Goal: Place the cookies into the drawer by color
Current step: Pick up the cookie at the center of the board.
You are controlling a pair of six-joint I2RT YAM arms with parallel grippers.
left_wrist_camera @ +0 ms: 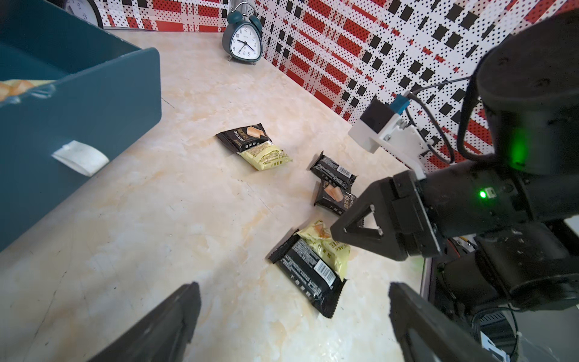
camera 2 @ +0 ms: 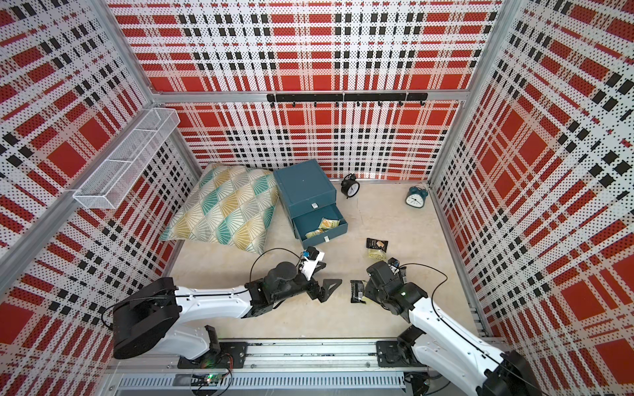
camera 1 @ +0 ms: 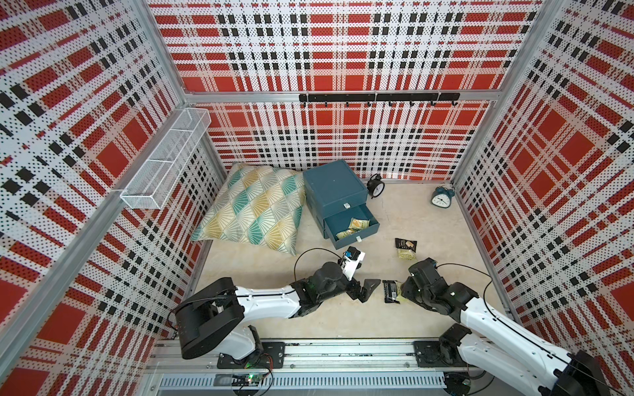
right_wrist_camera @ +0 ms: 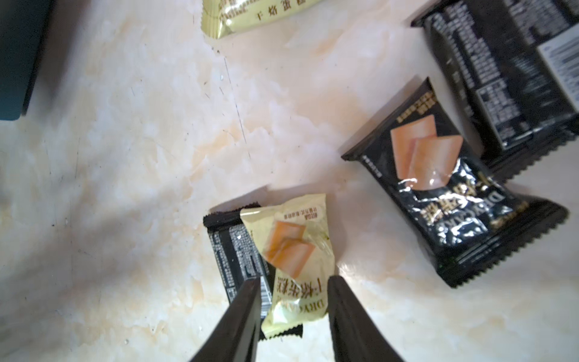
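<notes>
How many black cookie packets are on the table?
4. One black packet touches a yellow packet nearest the drawer; two touch each other by the right gripper; the fourth lies under another yellow packet between its jaws. Others may be hidden.

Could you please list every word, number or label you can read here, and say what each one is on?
"DRYCAKE": face-up black packet.
"DRYCA", the rest hidden: yellow packet at the right hand.
"干烙蛋糕": second yellow packet.
"10" and "3", among the hour numbers: teal clock.
Too blurred to read: fine print and barcode on the face-down black packet.
</notes>
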